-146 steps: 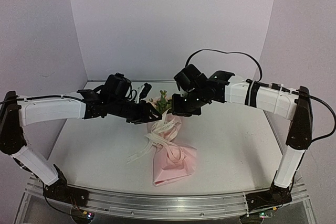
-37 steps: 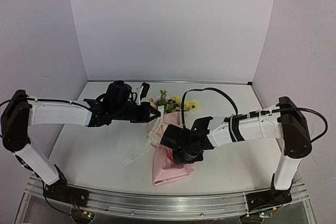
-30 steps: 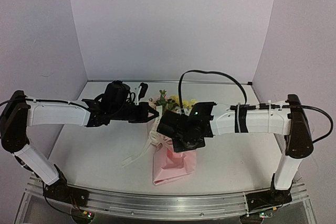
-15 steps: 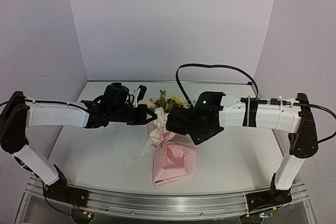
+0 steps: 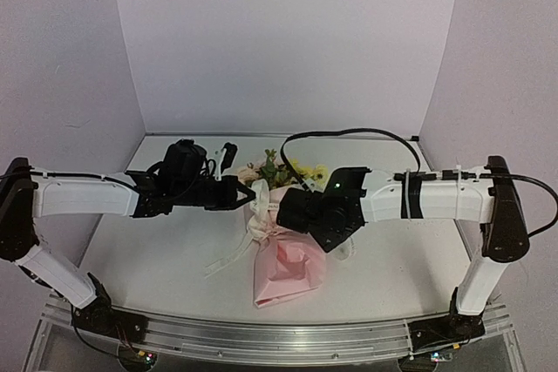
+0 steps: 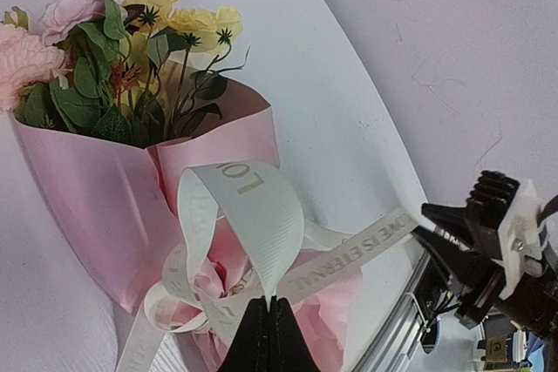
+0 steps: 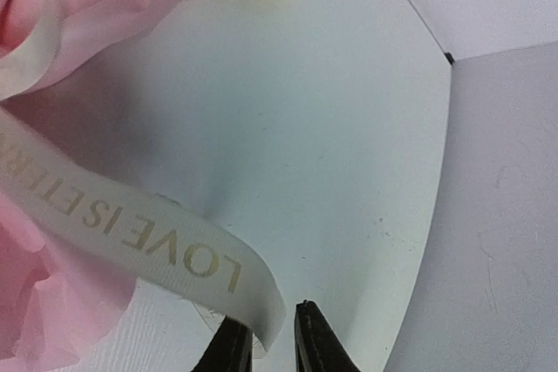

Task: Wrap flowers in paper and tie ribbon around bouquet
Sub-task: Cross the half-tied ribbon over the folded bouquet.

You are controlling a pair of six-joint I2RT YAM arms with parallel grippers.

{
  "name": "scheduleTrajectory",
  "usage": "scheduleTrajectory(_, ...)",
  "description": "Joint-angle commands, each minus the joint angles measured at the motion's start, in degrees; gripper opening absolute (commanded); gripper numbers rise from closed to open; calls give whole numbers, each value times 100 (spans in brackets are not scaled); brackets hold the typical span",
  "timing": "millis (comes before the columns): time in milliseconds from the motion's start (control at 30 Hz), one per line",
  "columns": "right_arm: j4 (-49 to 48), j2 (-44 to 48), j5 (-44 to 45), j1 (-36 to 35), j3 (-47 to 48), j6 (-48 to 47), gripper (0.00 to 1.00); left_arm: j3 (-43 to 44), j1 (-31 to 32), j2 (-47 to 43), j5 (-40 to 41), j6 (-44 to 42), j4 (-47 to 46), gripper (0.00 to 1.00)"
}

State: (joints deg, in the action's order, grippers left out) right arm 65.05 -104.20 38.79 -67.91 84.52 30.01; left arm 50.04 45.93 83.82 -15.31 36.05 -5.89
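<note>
The bouquet lies on the white table (image 5: 157, 241), its pink paper (image 5: 288, 267) pinched at the middle. The flowers (image 5: 283, 170), pink and yellow with green leaves, stick out of the far end. A cream lettered ribbon (image 6: 253, 206) is knotted round the pinch. My left gripper (image 6: 268, 302) is shut on a standing loop of that ribbon, just left of the knot (image 5: 248, 193). My right gripper (image 7: 270, 320) is slightly open; the ribbon's free end (image 7: 131, 233) rests loosely against its left finger. In the left wrist view the right gripper (image 6: 425, 222) sits at the taut tail's end.
Lilac walls close the table in at the back and both sides. A metal rail (image 5: 279, 337) runs along the near edge, where both arm bases are bolted. A loose ribbon tail (image 5: 228, 254) trails to the left of the paper.
My right gripper swung up from over the lower paper to the right of the knot, drawing a ribbon tail out, and its jaws have parted a little. The left gripper kept hold of its loop.
</note>
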Motion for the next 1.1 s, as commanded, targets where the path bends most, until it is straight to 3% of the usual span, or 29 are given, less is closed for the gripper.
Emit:
scheduleTrajectory(0,-1353,463,-1203,-108,-198,-483,30,-152,-32,-344,115,6,-30,0)
scheduleTrajectory(100,-1548,386,-1292,-109,-77,-493,47,-254,-32,-402,117,50,-42,0)
scheduleTrajectory(333,-2162,132,-2039,-58,173,-801,61,-299,-32,-502,281,107,49,0)
scheduleTrajectory(600,-2879,477,-2850,551,-852,-658,63,-221,-40,-566,754,238,419,0)
scheduleTrajectory(800,-3248,698,-3137,865,-1554,-358,56,-183,-48,-556,742,254,427,0)
scheduleTrajectory(1067,-3509,617,-3083,959,-1636,-227,49,-108,-49,-540,659,224,419,0)
